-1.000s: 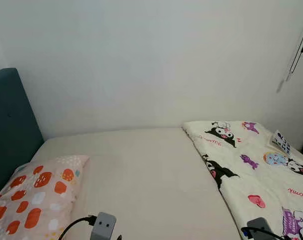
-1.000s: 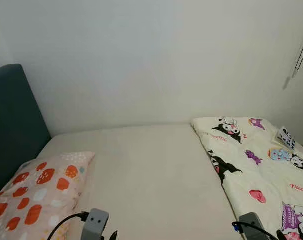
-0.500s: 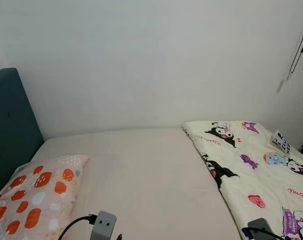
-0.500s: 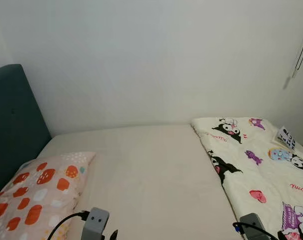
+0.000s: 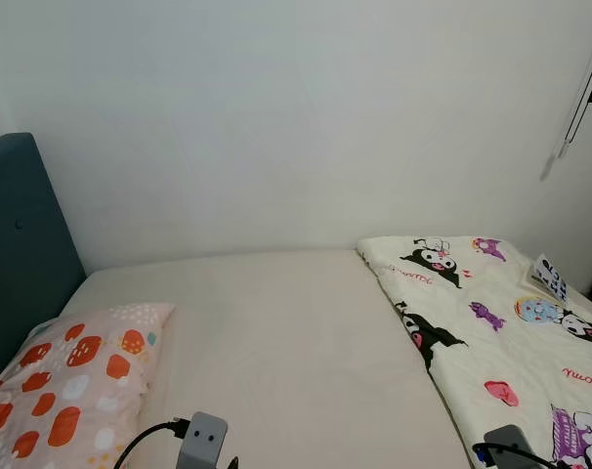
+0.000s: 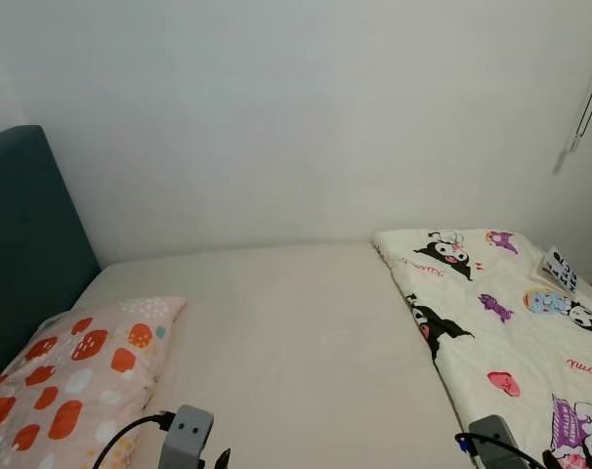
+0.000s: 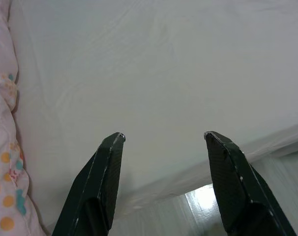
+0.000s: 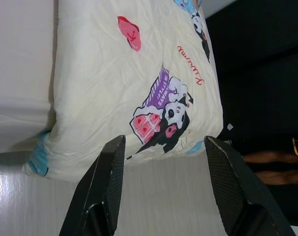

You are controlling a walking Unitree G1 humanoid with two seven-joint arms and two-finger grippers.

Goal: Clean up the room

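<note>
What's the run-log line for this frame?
left pincer: open, over bare sheet | right pincer: open, over folded quilt | pillow: by headboard

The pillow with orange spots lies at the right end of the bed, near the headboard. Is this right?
Not quite. The pillow lies at the left end of the bed, near the headboard, as the left eye view shows. The cartoon quilt is on the right.

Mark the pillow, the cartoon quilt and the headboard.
pillow (image 5: 66,386), left eye view, middle of its spotted cover
cartoon quilt (image 5: 491,332), left eye view, its printed top
headboard (image 5: 18,244), left eye view, its teal face
</note>
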